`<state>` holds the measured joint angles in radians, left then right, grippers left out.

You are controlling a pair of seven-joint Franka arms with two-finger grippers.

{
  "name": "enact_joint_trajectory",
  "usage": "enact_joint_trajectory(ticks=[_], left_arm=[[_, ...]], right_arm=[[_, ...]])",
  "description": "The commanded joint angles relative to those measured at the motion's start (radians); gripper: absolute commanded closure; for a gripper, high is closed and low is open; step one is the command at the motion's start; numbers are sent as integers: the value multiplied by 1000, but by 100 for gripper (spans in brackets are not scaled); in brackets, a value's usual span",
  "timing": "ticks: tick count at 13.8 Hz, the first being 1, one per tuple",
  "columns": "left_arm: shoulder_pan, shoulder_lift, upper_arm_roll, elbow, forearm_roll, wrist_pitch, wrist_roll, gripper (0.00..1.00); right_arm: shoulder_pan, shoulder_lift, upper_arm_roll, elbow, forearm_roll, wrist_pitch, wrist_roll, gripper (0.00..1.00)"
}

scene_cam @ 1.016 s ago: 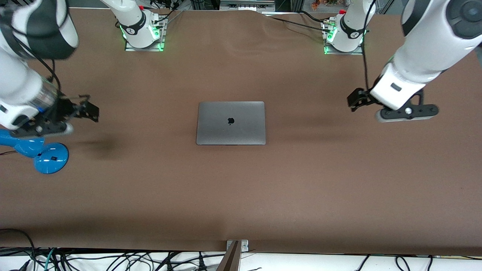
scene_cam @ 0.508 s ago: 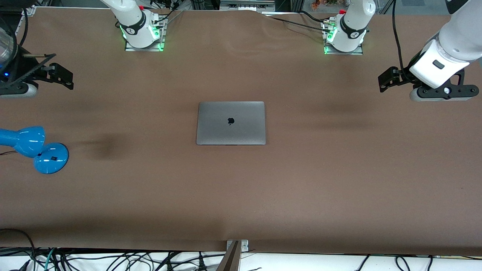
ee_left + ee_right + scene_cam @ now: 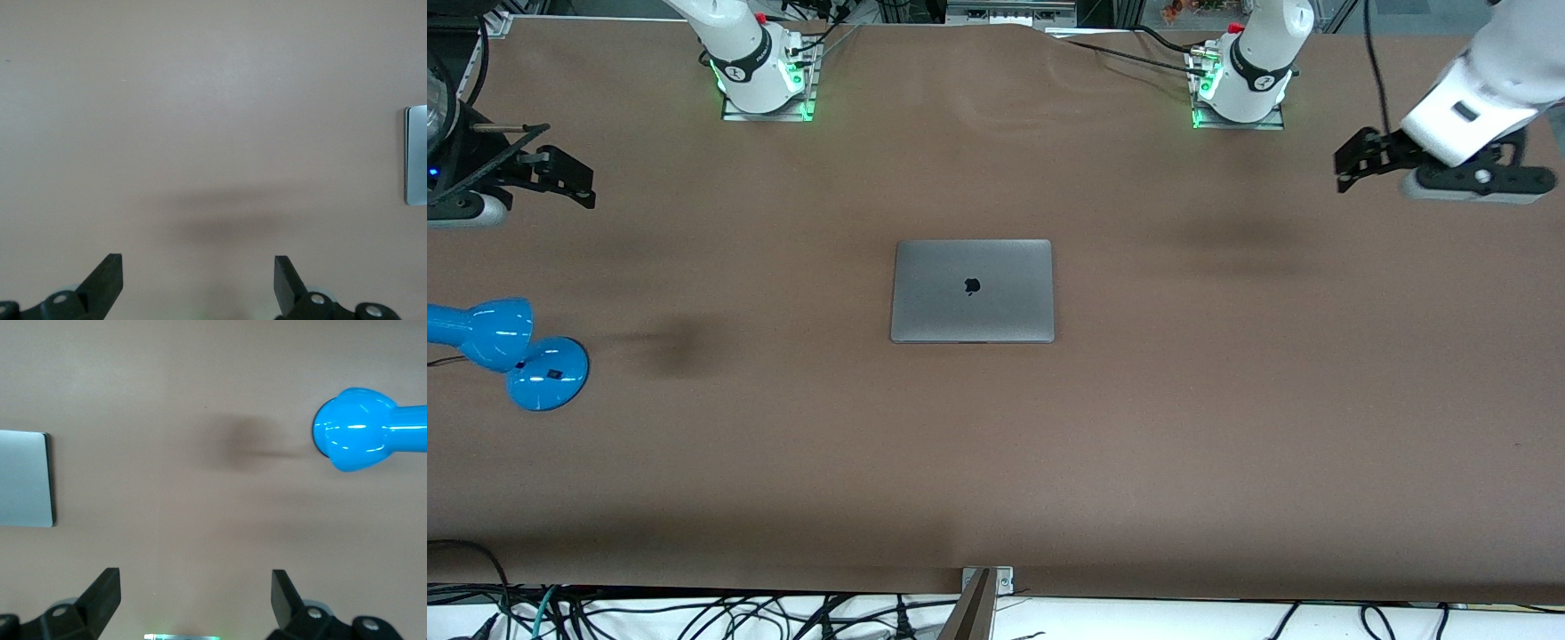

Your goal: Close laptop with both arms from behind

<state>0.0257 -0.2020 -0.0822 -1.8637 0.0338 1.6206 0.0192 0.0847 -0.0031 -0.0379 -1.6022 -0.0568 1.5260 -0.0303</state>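
- Laptop (image 3: 972,291): shut flat at the middle of the brown counter (image 3: 1138,444), lid up with the dark logo showing; one edge also visible in the left wrist view (image 3: 416,155) and the right wrist view (image 3: 25,479).
- Left hand (image 3: 1352,160): up in the air over bare counter toward the left arm's end, well apart from the laptop; fingers (image 3: 105,280) spread wide, released, grasping nothing.
- Right hand (image 3: 560,173): up in the air over bare counter toward the right arm's end, well apart from the laptop; fingers (image 3: 103,593) likewise spread, released, empty.
- Blue desk lamp (image 3: 511,351): lying on the counter at the right arm's end, nearer the front camera than the laptop.
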Motion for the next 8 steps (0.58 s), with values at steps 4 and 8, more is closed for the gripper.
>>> enact_joint_trajectory(ticks=[4, 8], left_arm=[[-32, 74, 71, 64, 26, -28, 62, 0], [26, 154, 53, 146, 18, -33, 64, 0]], right_arm=[[10, 31, -7, 59, 35, -20, 60, 0], [7, 31, -10, 59, 49, -23, 96, 0]])
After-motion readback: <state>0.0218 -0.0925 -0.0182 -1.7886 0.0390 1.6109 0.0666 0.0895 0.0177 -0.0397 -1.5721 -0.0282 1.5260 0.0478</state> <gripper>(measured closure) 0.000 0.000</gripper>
